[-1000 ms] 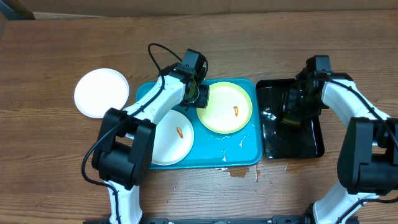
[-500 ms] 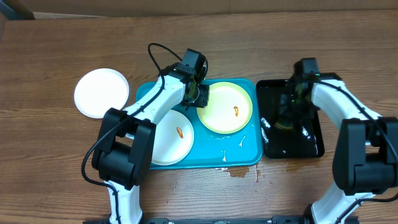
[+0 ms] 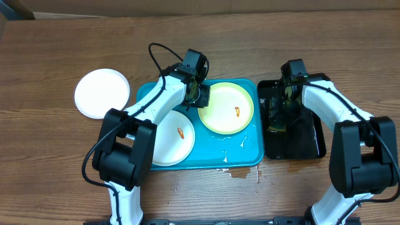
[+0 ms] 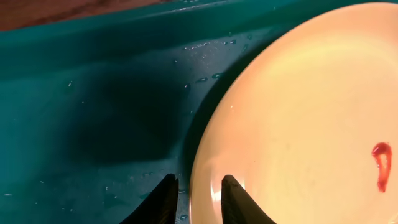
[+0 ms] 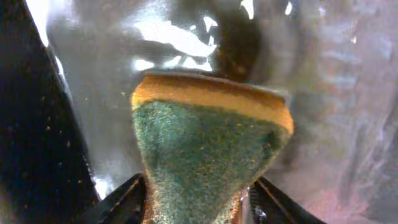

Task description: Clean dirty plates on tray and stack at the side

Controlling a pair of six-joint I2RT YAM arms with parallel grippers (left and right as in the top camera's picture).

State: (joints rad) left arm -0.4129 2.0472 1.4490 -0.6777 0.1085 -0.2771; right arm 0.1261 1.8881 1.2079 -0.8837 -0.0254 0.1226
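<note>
The left gripper [image 4: 198, 202] has its two dark fingers nearly together, with the rim of the pale yellow-green plate [image 4: 298, 124] between them but not yet gripped, one finger on the plate and one outside it. That plate lies in the far right part of the turquoise tray [image 3: 251, 156] and carries a small orange-red smear [image 4: 380, 165] toward its right side. Droplets bead on the tray floor beside it.

The right gripper [image 5: 196, 205] is clamped on a sponge [image 5: 211, 143], green scouring face toward the camera with a yellow layer at its far edge. It hangs low over the left part of the wet, glossy black tray [image 3: 309, 144], which sits just right of the turquoise one.

A white plate [image 3: 169, 147] with an orange smear fills the tray's near left corner, close against the yellow-green plate. A second white plate [image 3: 102, 94] sits on the wooden table [image 3: 312, 200], left of the tray. A small puddle [image 3: 240, 173] lies by the tray's near edge.
</note>
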